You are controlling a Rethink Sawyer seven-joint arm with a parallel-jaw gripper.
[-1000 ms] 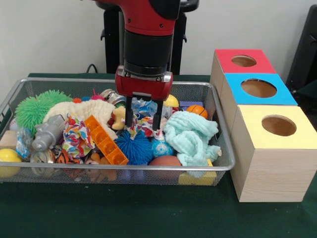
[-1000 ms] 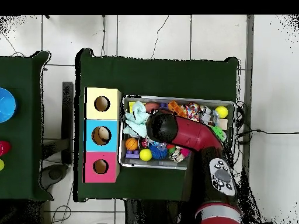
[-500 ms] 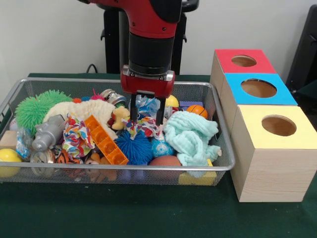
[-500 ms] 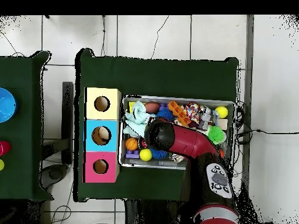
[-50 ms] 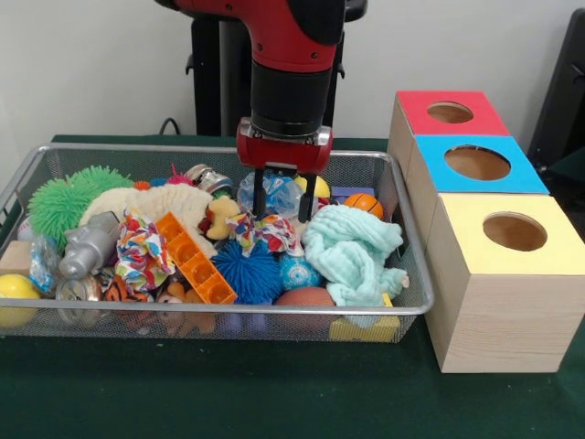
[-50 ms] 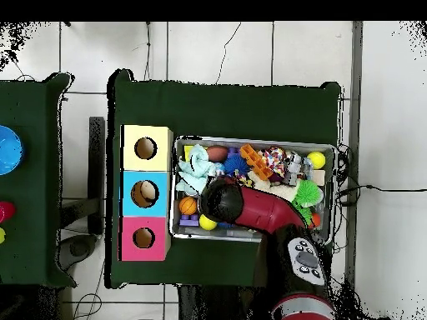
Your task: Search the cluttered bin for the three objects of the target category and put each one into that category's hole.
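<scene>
Since 1 second earlier my gripper (image 5: 281,194) had dipped near the patterned cloth (image 5: 265,230) and drifted toward the bin's far side, fingers spread and empty, the cloth left in the wire bin (image 5: 110,320). I couldn't tell the target category; 3 boxes (image 5: 475,165) showed holes. I judged another descent might snag the mint cloth (image 5: 352,251) or nearby toys.

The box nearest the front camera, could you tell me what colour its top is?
Yellow top, clearest in the front view.

Wire-mesh metal bin (image 5: 37,163); matt wooden boxes (image 5: 498,315); soft crinkled cloth (image 5: 352,251); glossy plastic block (image 5: 195,259); rubbery spiky ball (image 5: 64,197).
</scene>
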